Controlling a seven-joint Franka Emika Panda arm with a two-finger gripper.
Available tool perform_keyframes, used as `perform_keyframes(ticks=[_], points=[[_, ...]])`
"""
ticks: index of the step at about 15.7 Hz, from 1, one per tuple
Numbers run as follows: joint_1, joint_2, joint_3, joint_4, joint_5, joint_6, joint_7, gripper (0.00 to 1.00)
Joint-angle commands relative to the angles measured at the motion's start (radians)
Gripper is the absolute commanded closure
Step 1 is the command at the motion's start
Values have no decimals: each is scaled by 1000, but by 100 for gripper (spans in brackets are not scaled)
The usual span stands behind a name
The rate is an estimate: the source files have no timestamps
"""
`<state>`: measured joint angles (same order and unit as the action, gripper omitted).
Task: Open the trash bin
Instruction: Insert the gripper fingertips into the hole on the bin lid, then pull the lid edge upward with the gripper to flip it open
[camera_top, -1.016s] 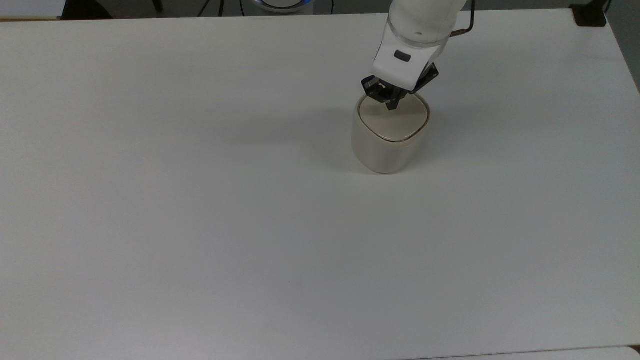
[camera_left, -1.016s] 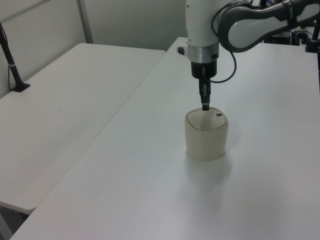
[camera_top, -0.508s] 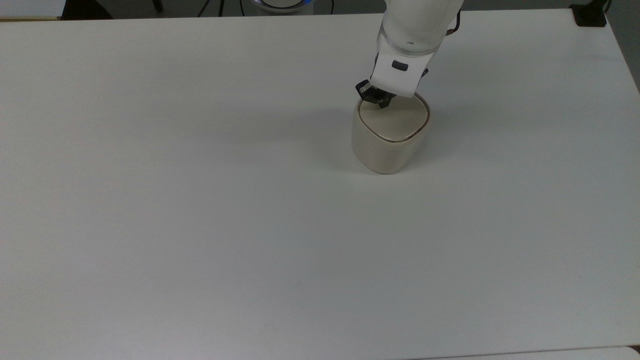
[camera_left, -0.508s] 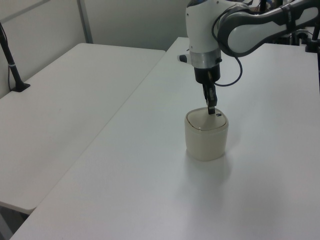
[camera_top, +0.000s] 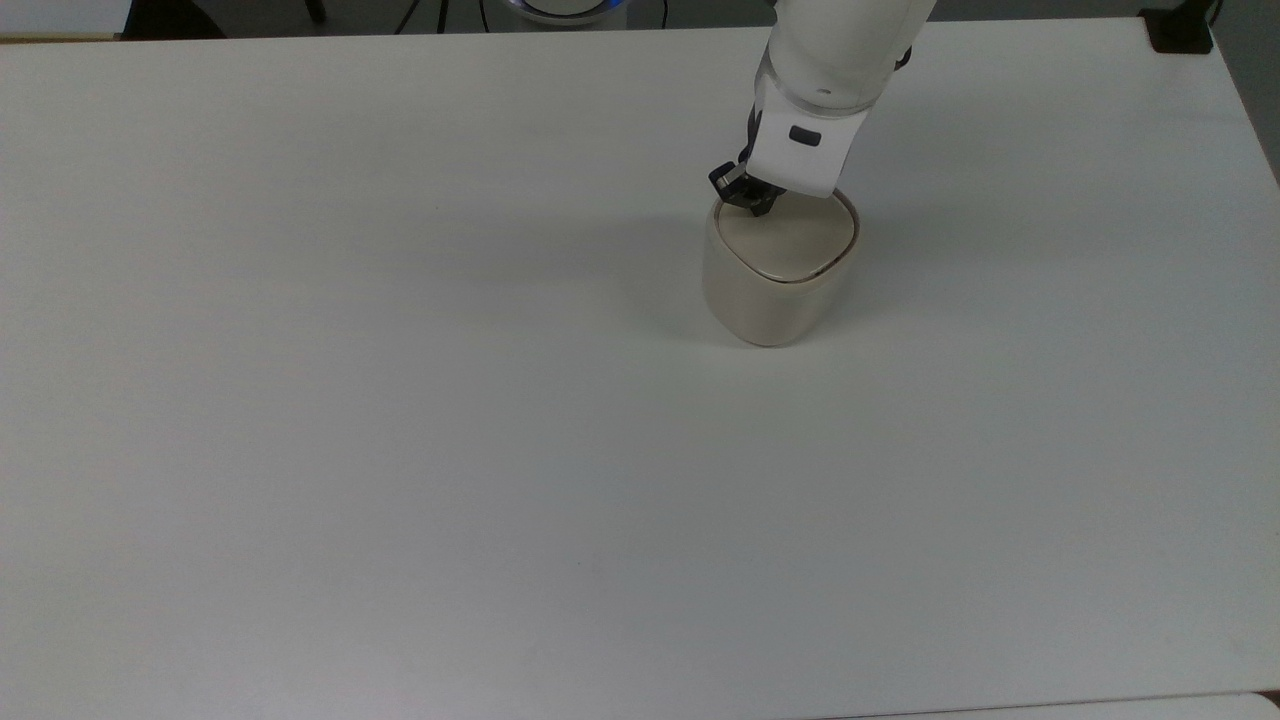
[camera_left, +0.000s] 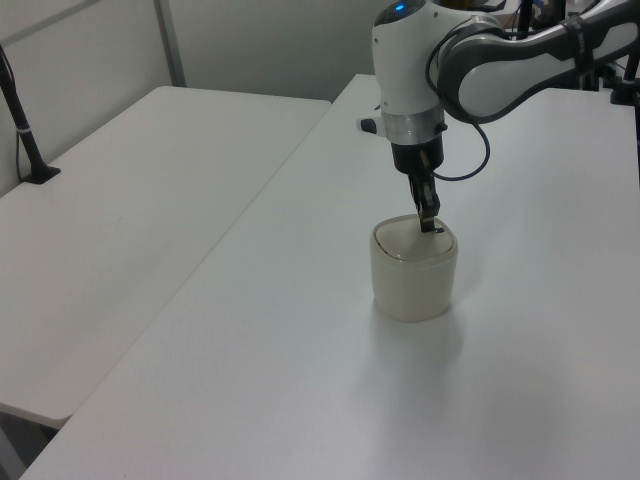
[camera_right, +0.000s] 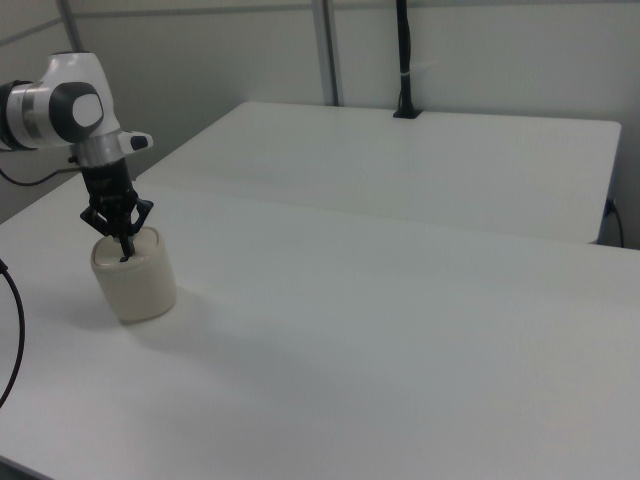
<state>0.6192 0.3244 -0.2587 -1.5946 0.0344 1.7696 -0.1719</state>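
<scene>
The trash bin (camera_top: 775, 290) is a small cream tub with a flat lid (camera_top: 795, 245) lying shut. It stands on the white table (camera_top: 400, 400) at the top view's upper right. My gripper (camera_top: 757, 207) points down with its fingers pressed together, shut and holding nothing. Its tip sits on the lid's far edge, at the top view's upper left corner of the lid. In the left view the gripper (camera_left: 430, 226) meets the bin (camera_left: 414, 280) at the lid's back rim. In the right view the gripper (camera_right: 125, 254) comes down onto the bin (camera_right: 137, 283) from above.
A second white table (camera_left: 140, 200) adjoins along the left view's left side, with a black clamped pole (camera_left: 22, 120) on it. The same black pole (camera_right: 403, 60) stands at the far table's back edge in the right view. A black clamp (camera_top: 1180, 30) sits at the top view's upper right corner.
The gripper has shifted a little along the lid's far edge and come lower, with the wrist tilting. The lid has stayed shut and the bin has not moved.
</scene>
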Motion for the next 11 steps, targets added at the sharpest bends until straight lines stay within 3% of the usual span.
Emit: perform_keyframes(ticks=[1, 6, 11], points=[[23, -15, 10, -62, -25, -7, -15, 100], [16, -27, 15, -65, -27, -16, -18, 100], [-70, -165, 21, -56, -22, -128, -18, 100]])
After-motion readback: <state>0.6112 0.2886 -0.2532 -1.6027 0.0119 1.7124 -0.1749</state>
